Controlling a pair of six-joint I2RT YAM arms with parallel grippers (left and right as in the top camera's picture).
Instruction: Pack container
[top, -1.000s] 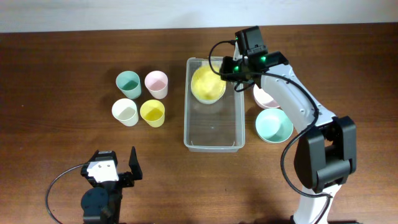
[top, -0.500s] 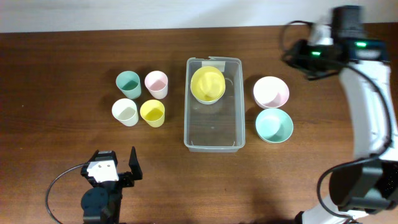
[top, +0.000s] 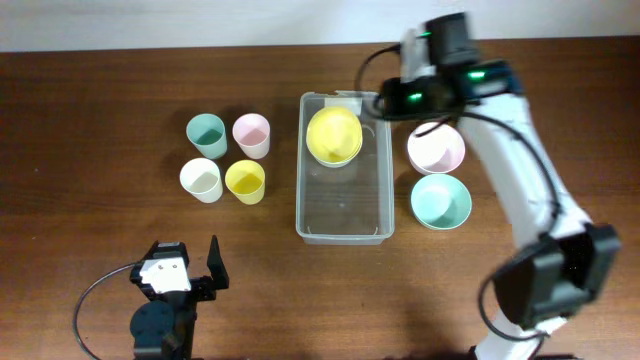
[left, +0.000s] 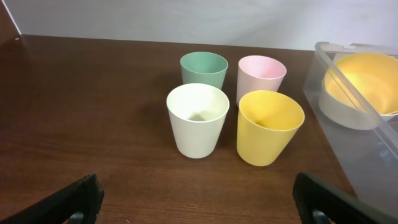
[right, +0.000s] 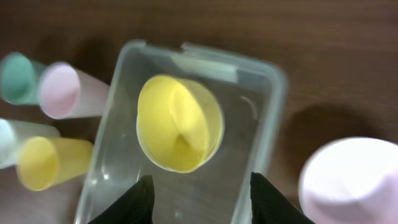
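Note:
The clear plastic container (top: 345, 215) lies mid-table, long side running front to back. A yellow bowl (top: 333, 135) sits in its far end. My right gripper (top: 386, 100) hovers over the container's far right corner, open and empty. In the right wrist view its fingers (right: 200, 186) spread above the container (right: 261, 143) and the yellow bowl (right: 179, 123). My left gripper (top: 190, 272) is open and empty near the front edge. In the left wrist view (left: 196, 202) it faces the cups, with the container (left: 367, 155) at the right.
Four cups stand left of the container: green (top: 206, 133), pink (top: 251, 133), white (top: 200, 179) and yellow (top: 245, 181). A pink bowl (top: 436, 148) and a mint bowl (top: 440, 200) sit right of the container.
My right arm swung away to the far right, then came back over the container's far end. The yellow bowl stayed in the container. The left arm has not moved.

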